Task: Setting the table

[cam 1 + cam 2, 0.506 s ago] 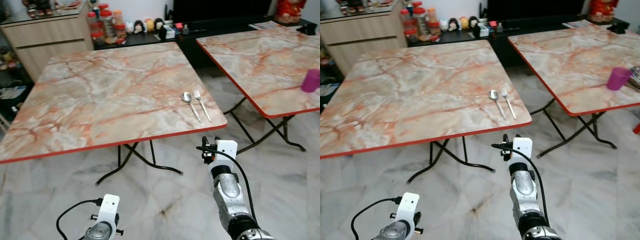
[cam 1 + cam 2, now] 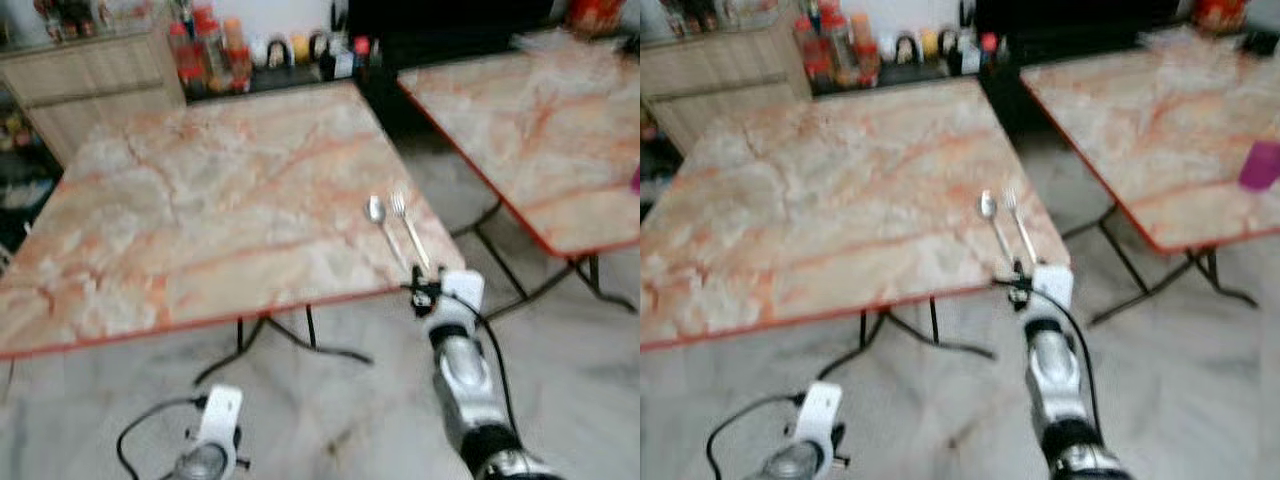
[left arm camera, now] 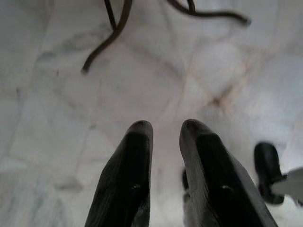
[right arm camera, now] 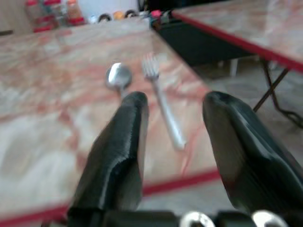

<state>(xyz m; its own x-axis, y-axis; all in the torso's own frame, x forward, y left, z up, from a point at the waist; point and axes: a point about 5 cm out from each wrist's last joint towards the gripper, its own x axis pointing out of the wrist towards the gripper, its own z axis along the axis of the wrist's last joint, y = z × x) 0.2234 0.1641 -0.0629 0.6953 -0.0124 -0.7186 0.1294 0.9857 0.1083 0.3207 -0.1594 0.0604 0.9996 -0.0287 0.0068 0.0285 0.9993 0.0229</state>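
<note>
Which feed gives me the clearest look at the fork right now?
The right wrist view: the fork lies close, tines visible, between the open right gripper's fingers, beside the spoon. Both eye views show it small and blurred near the table edge.

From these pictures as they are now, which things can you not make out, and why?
- Jars and small items behind the near table: motion blur in the left eye view makes them unreadable.
- Purple object on the far table: blurred in the right eye view, its kind is unclear.
- Spoon handle: hidden behind a finger of the right gripper in the right wrist view.
- Fork: its prongs are blurred in that view.
</note>
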